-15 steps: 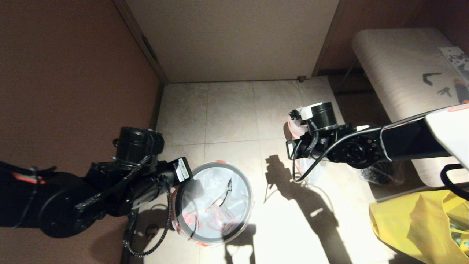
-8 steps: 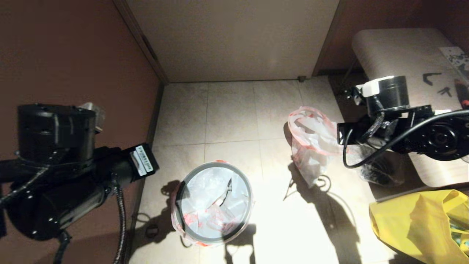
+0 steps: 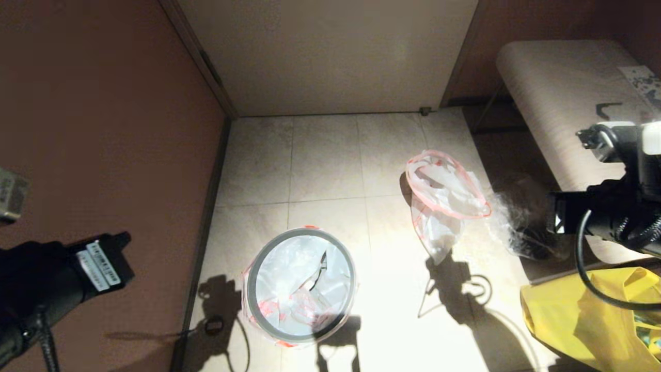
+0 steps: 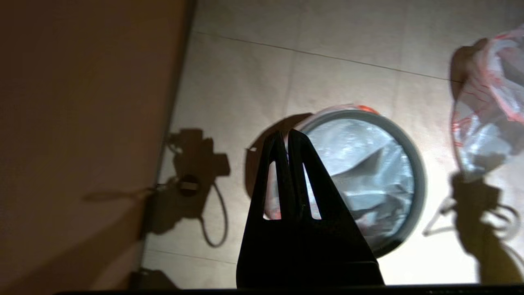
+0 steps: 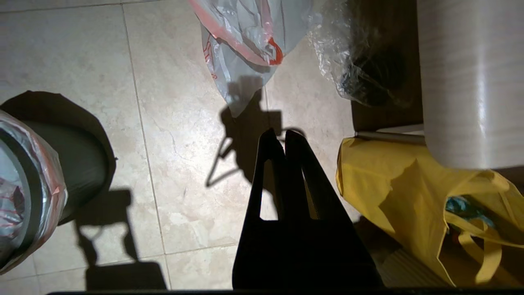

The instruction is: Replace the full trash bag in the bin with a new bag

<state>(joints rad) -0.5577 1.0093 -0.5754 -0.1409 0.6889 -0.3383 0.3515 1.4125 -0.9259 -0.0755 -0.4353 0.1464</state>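
Risk, by judgement: thin liner slipping off hoop, hem barely folded over. Left gripper (image 4: 286, 137) clenched, empty, high to the left of the bin (image 3: 301, 287), the new bag (image 3: 294, 281) lining it. Right gripper (image 5: 277, 137) clenched, empty; the full trash bag (image 3: 444, 199) ahead on floor, yellow bag (image 5: 389, 184) just beside.

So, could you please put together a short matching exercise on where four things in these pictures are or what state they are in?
Things:
1. the bin
2. the full trash bag
3. yellow bag
4. left gripper

States:
A. shut, holding nothing
B. lying on the floor tiles, mouth open
C. lined with a thin white bag, hem folded over the rim
D. slumped beside the pale bench

Pairs: 1-C, 2-B, 3-D, 4-A
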